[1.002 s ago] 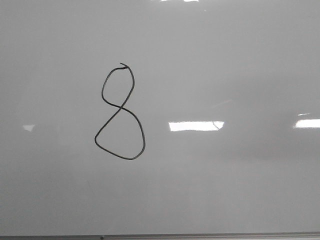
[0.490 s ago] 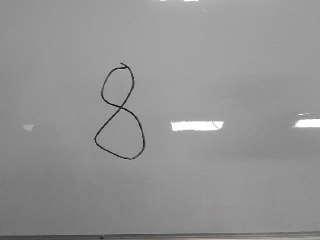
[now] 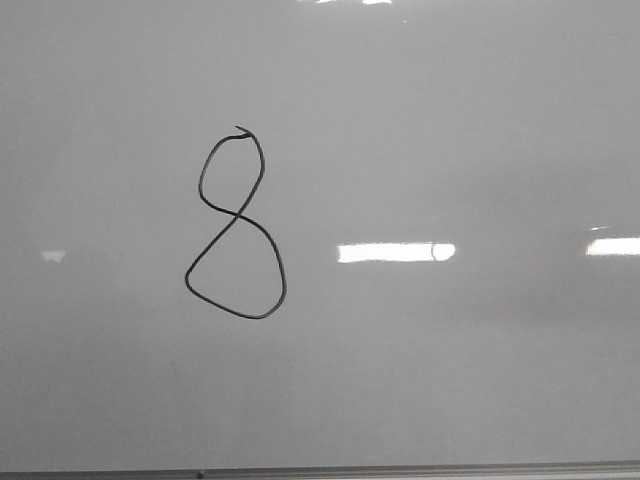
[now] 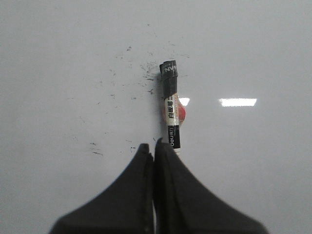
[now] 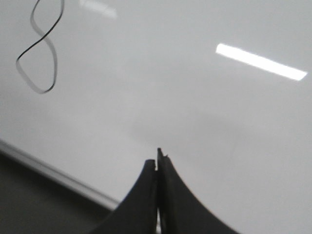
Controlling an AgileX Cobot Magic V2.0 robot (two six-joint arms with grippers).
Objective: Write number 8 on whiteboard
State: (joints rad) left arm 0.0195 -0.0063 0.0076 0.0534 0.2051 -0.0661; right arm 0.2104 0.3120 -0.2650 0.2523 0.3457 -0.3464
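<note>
Number 8 (image 3: 236,224) stands complete on the whiteboard (image 3: 470,130), left of middle (slightly shifted in view since a second ago). Both grippers, left (image 4: 153,146) and right (image 5: 157,158), are pressed together, empty; the marker (image 4: 170,105) lies released, so writing looks finished.

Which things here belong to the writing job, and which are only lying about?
Belong to the job:
- the number 8, already drawn
- the whiteboard
- the marker, lying on the board in front of the shut left gripper

Only there:
- black smudges near the marker
- the right gripper, shut and empty
</note>
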